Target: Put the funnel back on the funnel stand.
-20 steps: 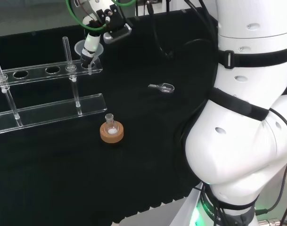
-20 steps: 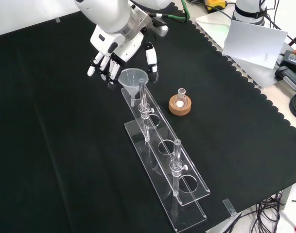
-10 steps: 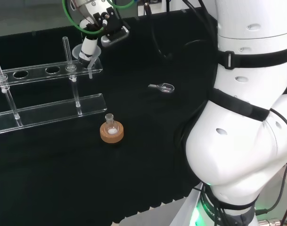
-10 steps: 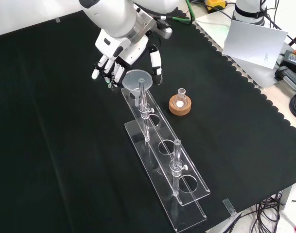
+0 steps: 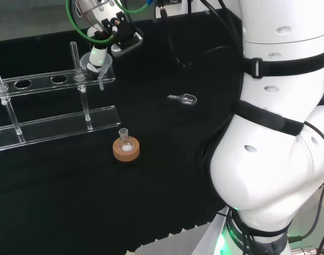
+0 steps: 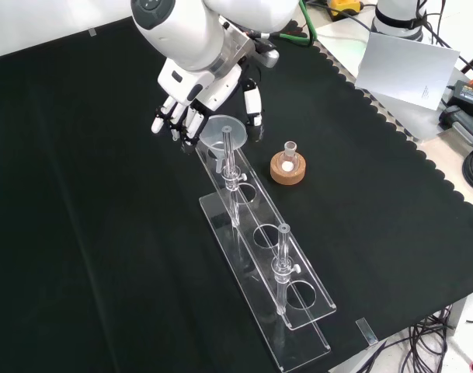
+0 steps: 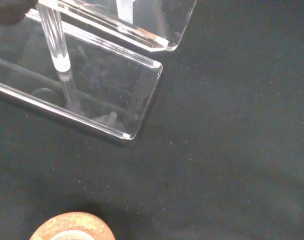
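Observation:
The clear funnel (image 5: 94, 63) (image 6: 221, 130) is at the end hole of the clear funnel stand's upper shelf (image 5: 42, 83) (image 6: 259, 237), tilted in the head view. Its stem is down in the hole. My hand (image 5: 101, 27) (image 6: 196, 84) is curled round the funnel's bowl, with the fingers (image 6: 176, 122) on one side and the thumb (image 6: 254, 106) on the other. The stand's near corner (image 7: 123, 105) and one upright rod (image 7: 54, 39) appear in the wrist view.
A cork ring holding a small flask (image 5: 126, 149) (image 6: 287, 166) (image 7: 69, 231) stands close to the stand. A small clear scoop (image 5: 183, 98) lies on the cloth. A grey sheet (image 6: 403, 66) and cables lie past the cloth's scalloped edge.
The hand and funnel have shifted a little along the stand's end, left and down in the head view, bringing the funnel's bowl lower over the end hole.

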`<state>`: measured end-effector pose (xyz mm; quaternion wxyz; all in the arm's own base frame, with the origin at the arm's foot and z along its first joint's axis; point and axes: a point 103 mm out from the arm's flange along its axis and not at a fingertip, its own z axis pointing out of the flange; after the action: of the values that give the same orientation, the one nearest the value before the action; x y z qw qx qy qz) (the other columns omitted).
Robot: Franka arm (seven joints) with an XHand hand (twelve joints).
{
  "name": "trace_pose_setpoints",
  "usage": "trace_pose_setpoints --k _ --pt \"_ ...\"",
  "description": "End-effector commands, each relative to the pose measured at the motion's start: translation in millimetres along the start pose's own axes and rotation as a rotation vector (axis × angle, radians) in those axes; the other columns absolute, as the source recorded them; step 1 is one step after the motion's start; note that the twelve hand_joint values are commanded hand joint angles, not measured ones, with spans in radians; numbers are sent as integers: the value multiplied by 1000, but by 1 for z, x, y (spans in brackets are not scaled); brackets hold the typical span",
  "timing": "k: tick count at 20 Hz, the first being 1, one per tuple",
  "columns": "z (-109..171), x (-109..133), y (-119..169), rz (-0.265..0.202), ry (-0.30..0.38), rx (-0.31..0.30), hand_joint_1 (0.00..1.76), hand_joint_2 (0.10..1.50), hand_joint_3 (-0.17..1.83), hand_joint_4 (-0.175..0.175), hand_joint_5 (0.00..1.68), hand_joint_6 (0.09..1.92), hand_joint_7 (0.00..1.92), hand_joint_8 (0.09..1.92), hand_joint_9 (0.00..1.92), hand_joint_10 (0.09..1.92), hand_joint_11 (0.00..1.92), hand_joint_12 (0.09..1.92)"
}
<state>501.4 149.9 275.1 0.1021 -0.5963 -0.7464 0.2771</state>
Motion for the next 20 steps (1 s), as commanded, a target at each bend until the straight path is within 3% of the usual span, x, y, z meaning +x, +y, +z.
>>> trace_pose_setpoints --k 1,4,7,11,14,20 --pt "-2 -1 -2 -3 -26 -12 625 807 135 -50 391 87 648 487 206 787 0 87" --pt "-6 -3 -7 -9 -17 -18 607 769 115 -39 333 87 522 451 174 804 0 87" --pt "-9 -5 -10 -16 -2 -17 526 733 77 -36 142 87 286 457 53 872 0 87" --pt "-13 -6 -15 -34 8 -11 436 700 42 -37 9 87 63 448 2 697 0 87" --pt "-21 -7 -24 -42 2 -30 403 685 26 -34 0 87 7 308 0 474 0 87" --pt "-36 -11 -48 -47 25 -84 397 684 17 -34 0 87 0 231 0 352 0 87"
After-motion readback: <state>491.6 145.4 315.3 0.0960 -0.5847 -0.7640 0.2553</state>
